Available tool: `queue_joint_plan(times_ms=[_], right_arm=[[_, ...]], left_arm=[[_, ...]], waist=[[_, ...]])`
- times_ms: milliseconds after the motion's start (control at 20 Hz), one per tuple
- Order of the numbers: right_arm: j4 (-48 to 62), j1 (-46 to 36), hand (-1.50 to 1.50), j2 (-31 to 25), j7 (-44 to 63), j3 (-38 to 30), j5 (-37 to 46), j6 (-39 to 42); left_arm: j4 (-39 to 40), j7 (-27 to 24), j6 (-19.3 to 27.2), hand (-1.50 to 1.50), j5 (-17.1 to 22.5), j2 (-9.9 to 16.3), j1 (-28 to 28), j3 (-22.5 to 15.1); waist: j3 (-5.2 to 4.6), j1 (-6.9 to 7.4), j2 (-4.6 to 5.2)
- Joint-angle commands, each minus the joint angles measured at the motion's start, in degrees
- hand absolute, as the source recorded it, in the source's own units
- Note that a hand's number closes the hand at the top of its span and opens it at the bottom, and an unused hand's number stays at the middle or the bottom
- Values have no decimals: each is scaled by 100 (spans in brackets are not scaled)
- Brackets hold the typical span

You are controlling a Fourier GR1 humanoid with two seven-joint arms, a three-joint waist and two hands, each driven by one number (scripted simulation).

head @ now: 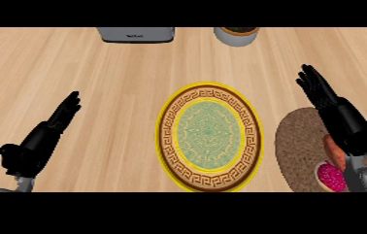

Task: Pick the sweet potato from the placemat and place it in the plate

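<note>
Pale wood grain runs across the desk [108, 82] that fills our view from edge to edge. At the lower left of the frame we see the left hand [39, 141], black, coming up from the bottom edge with its fingers [68, 107] straight and held close together, pointing toward the upper right; it rests there above the bare wood and touches nothing. Near the top edge, left of centre, sits a grey appliance [136, 34], only its lower part showing. Just right of it along the same edge we find a grey pot [237, 36] with a dark rim, also cut by the frame.

At the centre lies the plate [209, 177], round with a yellow rim, a brown band of key pattern and a pale green middle; nothing lies on it. Right of the plate, near but apart from it, a brown round placemat [297, 145] reaches the right edge. Over the placemat hangs the right hand [341, 119], its fingers [314, 82] straight and slightly spread, pointing to the upper left. Under its wrist we make out the orange sweet potato [332, 148], mostly hidden, lying on the placemat. Below it shows a pink-topped round item [329, 175] with a pale rim, which we cannot identify.
</note>
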Motion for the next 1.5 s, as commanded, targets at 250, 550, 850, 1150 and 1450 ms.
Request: queue_joint_plan(times_ms=[250,550,850,1150,1450], right_arm=[[492,-131,150,16,1137,-310,-1519,1144],[349,1157,-150,554,-1430,-416,839,-869],[118,1605,-150,352,-2018,-790,1221,-990],[-622,2486,-150,-156,-1773,-1348,1368,-988],[-536,2691,-150,-1359,-826,-1468,2051,-450]], left_arm=[[376,-276,579,0,-127,-652,-125,477],[907,-357,144,0,183,-684,-176,652],[878,-243,424,0,-282,-1195,-344,429],[1088,-345,236,0,-264,-1129,-461,715],[1164,-383,106,0,-246,-1134,-467,716]], waist=[[-71,-73,43],[-67,-190,36],[-69,-123,27],[-74,-147,22],[-81,-131,37]])
